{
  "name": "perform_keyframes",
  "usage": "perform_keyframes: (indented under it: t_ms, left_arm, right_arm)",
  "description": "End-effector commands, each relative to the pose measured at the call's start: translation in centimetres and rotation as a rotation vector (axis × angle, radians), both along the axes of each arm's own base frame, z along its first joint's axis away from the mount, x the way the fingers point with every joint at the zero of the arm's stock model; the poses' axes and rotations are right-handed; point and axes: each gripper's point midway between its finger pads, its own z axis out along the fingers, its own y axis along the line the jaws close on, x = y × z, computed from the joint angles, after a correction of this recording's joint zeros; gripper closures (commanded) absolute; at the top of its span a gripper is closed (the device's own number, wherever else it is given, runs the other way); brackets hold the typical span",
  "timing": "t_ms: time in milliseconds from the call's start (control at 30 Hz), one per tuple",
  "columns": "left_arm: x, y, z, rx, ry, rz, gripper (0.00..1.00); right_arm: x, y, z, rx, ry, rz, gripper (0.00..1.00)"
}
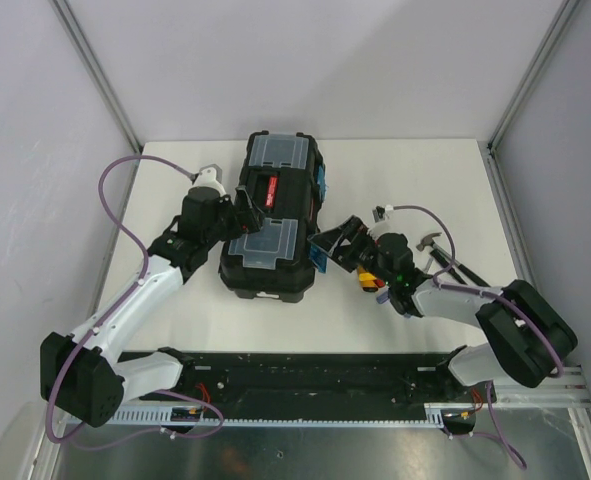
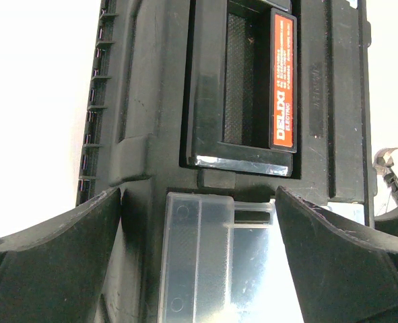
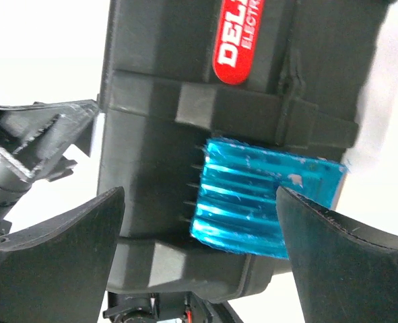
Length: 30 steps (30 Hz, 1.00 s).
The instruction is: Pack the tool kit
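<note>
- My 2 arms reach out from their bases at the near edge of the white table point(image 1: 415, 170), the left arm going in from the left and the right arm from the right.
- A yellow and red object point(image 1: 369, 281) lies on the table just under my right wrist. It is too hidden for me to name.
- My right gripper point(image 3: 200, 192) is spread wide and holds nothing. A blue latch point(image 3: 256, 202) on the right side of the toolbox point(image 1: 265, 278) shows between its fingers point(image 3: 57, 249). I cannot tell whether either finger touches the latch.
- My left gripper point(image 2: 199, 192) is also spread wide and empty. It sits at the left edge of the box's lid, and its fingers point(image 2: 44, 269) frame the near clear compartment point(image 2: 205, 262).
- The toolbox stands in the middle of the table between my 2 grippers, with its lid down and its length running away from me.
- Beyond that compartment the black handle point(image 2: 209, 81) lies in its recess, with a red label point(image 2: 283, 81) along it.
- The 2nd clear compartment point(image 1: 280, 152) is at the far end of the lid.
- A metal-headed tool point(image 1: 430, 240) lies on the table to the right of my right wrist.
</note>
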Motion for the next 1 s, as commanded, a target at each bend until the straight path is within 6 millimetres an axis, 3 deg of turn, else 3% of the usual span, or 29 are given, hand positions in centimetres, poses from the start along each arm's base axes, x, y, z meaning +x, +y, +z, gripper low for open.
perform_keyframes:
  t_ms: [0, 167, 467, 733, 967]
  left_arm:
    - [-7.7, 2.8, -9.7, 0.246, 0.394, -0.105, 0.02]
    - [-7.9, 2.8, -10.2, 0.251, 0.41, -0.108, 0.02]
    - [-7.8, 2.8, -10.1, 0.251, 0.407, -0.112, 0.02]
    - [-7.9, 2.9, -9.9, 0.25, 0.398, -0.107, 0.02]
    - [-7.9, 2.9, -9.8, 0.252, 0.394, -0.104, 0.02]
  right_arm:
    - [-0.8, -1.2, -2.0, -0.128, 0.05, -0.047, 0.01]
    - [-1.0, -2.4, -3.5, -0.213, 0.086, -0.086, 0.01]
    - [-0.7, -0.3, -3.8, -0.153, 0.055, -0.016, 0.01]
    - [-0.3, 1.3, -1.0, -0.008, -0.019, 0.031, 0.01]
    - [-1.1, 1.9, 1.9, 0.108, -0.067, 0.083, 0.01]
